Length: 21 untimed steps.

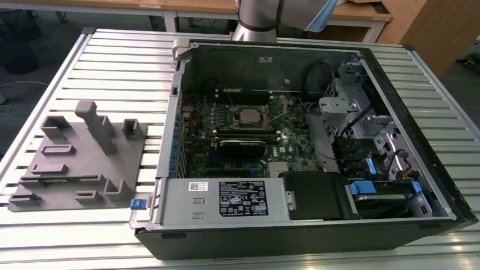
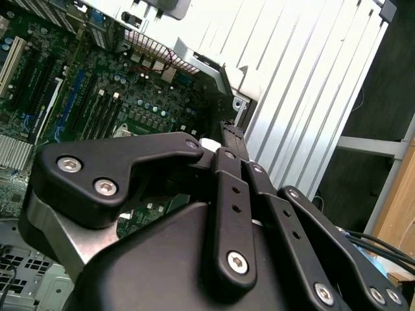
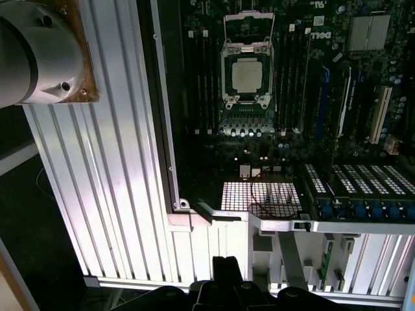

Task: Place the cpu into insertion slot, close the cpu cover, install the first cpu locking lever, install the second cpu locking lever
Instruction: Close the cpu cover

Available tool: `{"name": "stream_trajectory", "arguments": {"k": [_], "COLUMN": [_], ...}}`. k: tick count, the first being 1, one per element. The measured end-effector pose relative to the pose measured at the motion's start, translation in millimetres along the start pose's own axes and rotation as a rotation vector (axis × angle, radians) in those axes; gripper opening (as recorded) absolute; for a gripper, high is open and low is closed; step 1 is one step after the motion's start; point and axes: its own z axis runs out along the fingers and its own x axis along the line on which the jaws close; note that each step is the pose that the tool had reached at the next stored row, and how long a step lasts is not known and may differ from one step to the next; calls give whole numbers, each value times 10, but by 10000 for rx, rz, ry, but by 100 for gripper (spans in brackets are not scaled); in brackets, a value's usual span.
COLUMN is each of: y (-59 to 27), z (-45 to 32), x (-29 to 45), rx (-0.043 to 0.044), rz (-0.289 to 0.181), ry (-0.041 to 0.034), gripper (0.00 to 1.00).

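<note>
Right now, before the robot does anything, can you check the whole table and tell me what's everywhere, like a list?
Surface: slatted metal table, carrying an open computer case.
Job's things: the cpu lies in the insertion slot; the cpu cover is swung open; the levers are too small to judge.
Clutter: grey holder plate with upright blocks, at the exterior view's left of the case.
Grippers: gripper, fingers together, holding nothing, by the case's edge, apart from the cpu.
Cables: black cables inside the case; red wires across a fan grille.
Surroundings: wooden desks behind the table.
</note>
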Motion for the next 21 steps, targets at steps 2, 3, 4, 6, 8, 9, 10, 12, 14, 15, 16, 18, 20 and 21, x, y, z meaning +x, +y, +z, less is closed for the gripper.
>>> {"name": "stream_trajectory", "arguments": {"k": [2,3,4,6,8,9,10,12,14,15,16,18,20,21], "y": [-4,-5,-7,-11,-14,-16,-17,-21,-25,-26,-28,-32,-35,-35], "z": [-7,-10,-14,-21,-28,-31,-35,-42,-49,-52,-56,-63,-70,-71], "x": [1,1,2,2,3,3,4,5,5,6,6,7,8,8], "rx": [0,0,0,0,0,0,0,0,0,0,0,0,0,0], "rz": [0,0,0,0,0,0,0,0,0,0,0,0,0,0], "ry": [0,0,0,0,0,0,0,0,-1,0,0,0,0,0], "gripper": [11,11,11,11,11,11,11,11,11,11,11,11,11,11]}}
